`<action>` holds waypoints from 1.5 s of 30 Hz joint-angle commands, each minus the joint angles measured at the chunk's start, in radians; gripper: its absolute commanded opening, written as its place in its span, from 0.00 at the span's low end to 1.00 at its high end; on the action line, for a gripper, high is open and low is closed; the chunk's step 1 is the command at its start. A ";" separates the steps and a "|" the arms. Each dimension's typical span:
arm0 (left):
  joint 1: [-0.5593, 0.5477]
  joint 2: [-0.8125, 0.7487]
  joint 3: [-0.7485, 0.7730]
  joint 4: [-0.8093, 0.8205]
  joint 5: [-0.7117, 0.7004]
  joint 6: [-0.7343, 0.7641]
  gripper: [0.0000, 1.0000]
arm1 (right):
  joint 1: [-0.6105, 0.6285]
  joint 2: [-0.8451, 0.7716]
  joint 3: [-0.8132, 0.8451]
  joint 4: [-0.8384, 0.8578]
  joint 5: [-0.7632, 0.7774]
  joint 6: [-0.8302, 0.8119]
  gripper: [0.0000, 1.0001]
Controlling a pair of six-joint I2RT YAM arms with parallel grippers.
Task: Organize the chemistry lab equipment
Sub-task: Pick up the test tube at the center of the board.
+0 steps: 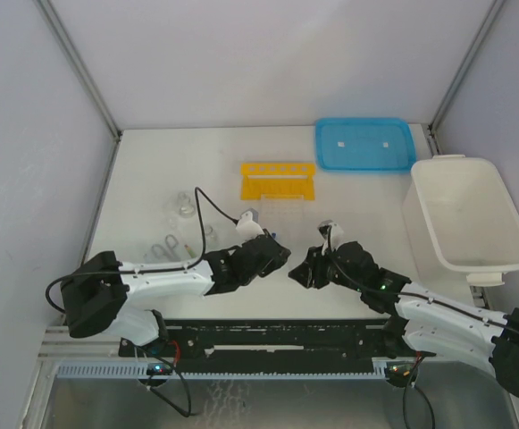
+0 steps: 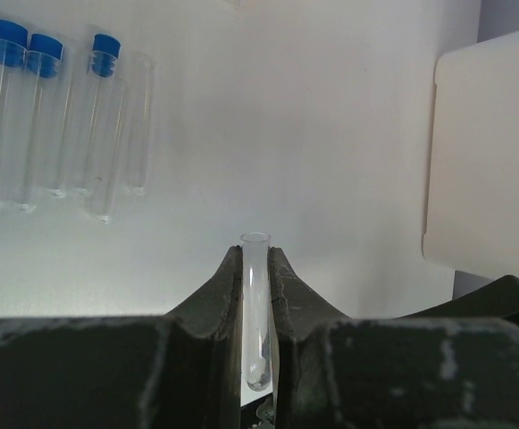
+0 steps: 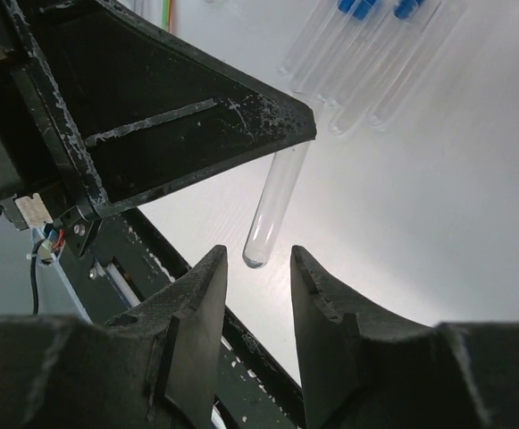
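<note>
Now, uncapped tube (image 2: 256, 304) pinched in left gripper (image 2: 256, 268), right gripper (image 3: 257, 268) just below.

1. An uncapped clear tube (image 2: 256, 304) stands clamped between my left fingers (image 2: 228, 295), its open mouth just past their tips and its rounded bottom down between them (a few specks show near the bottom).
2. From my right wrist, that tube (image 3: 275, 206) hangs slantwise, its rounded end just above the gap of my parted right fingers (image 3: 196, 304), not touching them.
3. Blue-capped tubes (image 2: 40, 116) lie side by side on the bench, caps pointing away from me, with uncapped tubes (image 2: 137, 125) beside them.
4. The yellow rack (image 1: 279, 181) sits mid-bench, farther back.
5. Small glass vessels (image 1: 180, 206) cluster at left; thin metal tongs (image 1: 163, 251) lie nearer.
</note>
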 commanded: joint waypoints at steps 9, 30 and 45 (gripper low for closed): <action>-0.015 -0.055 -0.026 0.029 -0.018 0.017 0.05 | -0.036 -0.021 0.006 0.033 -0.074 -0.022 0.33; -0.033 -0.073 -0.048 0.048 0.000 0.027 0.05 | -0.051 -0.022 0.007 0.046 -0.129 -0.031 0.31; -0.043 -0.081 -0.043 0.049 0.018 0.068 0.05 | -0.097 -0.011 0.024 0.013 -0.228 -0.061 0.31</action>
